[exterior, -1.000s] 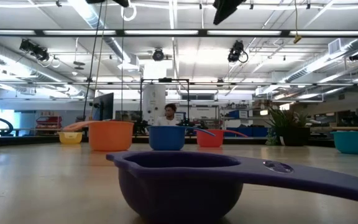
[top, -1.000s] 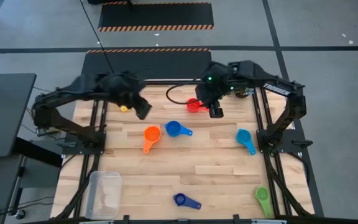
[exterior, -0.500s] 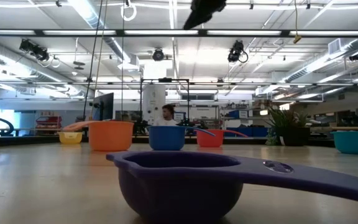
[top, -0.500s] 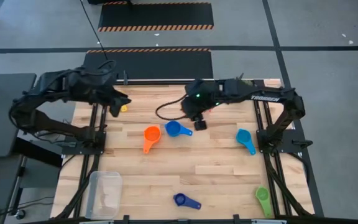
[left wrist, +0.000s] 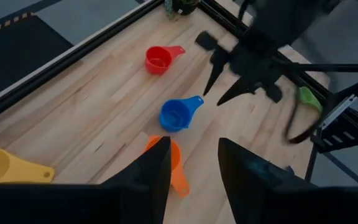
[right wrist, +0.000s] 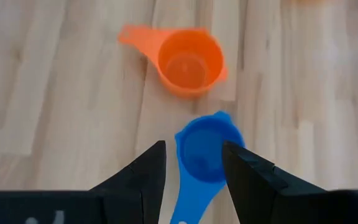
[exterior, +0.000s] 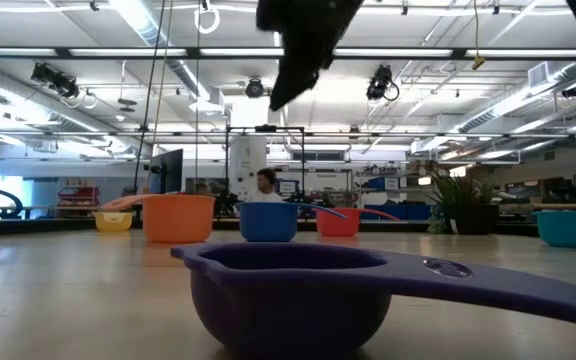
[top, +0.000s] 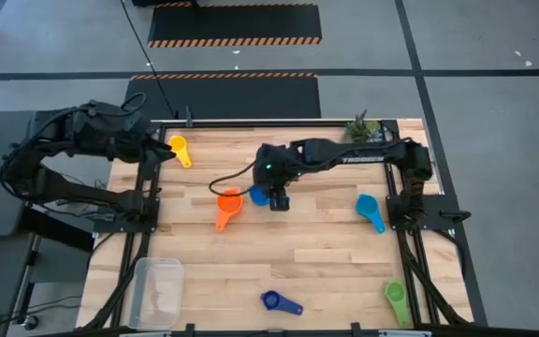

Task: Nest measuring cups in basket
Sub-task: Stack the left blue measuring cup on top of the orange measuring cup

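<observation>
The blue cup (left wrist: 176, 115) is seen at the centre of the table (left wrist: 92, 109). The red cup (left wrist: 159, 60) lies at 11 o'clock from it, the orange cup (left wrist: 176, 163) at 6 o'clock, the yellow cup (left wrist: 8, 168) at 8 o'clock. The right hand (left wrist: 225, 87), fingers apart, is seen at 2 o'clock.

My worktop (top: 326, 253) is pale wood planks set in a black frame. Around it lies a grey concrete floor (top: 494, 56) crossed by dark lines, with a black mat (top: 235, 22) edged in orange-and-black hazard stripes beyond the far side. Looking level across, I see a large hall: long strip lights (exterior: 298, 52) on an open ceiling, a white cylindrical tank (exterior: 247, 160), a leafy potted plant (exterior: 460, 200), and a person (exterior: 264, 182) seated far back.
</observation>
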`<move>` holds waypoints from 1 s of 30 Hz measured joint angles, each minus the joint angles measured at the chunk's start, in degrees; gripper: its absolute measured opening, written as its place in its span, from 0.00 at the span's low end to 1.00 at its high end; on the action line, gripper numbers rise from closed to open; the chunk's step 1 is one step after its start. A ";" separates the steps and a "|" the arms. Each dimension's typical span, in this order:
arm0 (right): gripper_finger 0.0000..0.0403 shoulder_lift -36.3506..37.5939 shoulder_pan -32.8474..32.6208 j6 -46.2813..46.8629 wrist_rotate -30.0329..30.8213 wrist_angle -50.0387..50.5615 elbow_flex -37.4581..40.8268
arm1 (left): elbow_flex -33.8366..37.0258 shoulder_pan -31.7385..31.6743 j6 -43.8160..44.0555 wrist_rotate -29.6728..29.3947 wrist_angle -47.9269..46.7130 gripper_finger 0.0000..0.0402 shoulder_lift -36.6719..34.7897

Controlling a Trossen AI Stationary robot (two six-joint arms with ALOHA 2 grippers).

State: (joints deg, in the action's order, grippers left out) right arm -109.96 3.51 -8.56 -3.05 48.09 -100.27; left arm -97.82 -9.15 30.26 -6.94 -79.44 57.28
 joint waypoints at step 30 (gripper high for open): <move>0.39 -13.20 -0.18 -8.91 -2.06 -0.38 0.00 | 0.00 0.00 -1.28 -0.01 -0.13 0.35 -0.33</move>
State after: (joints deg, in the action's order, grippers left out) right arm -123.17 3.33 -17.47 -5.10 47.71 -100.27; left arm -97.82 -9.15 28.98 -6.95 -79.57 56.95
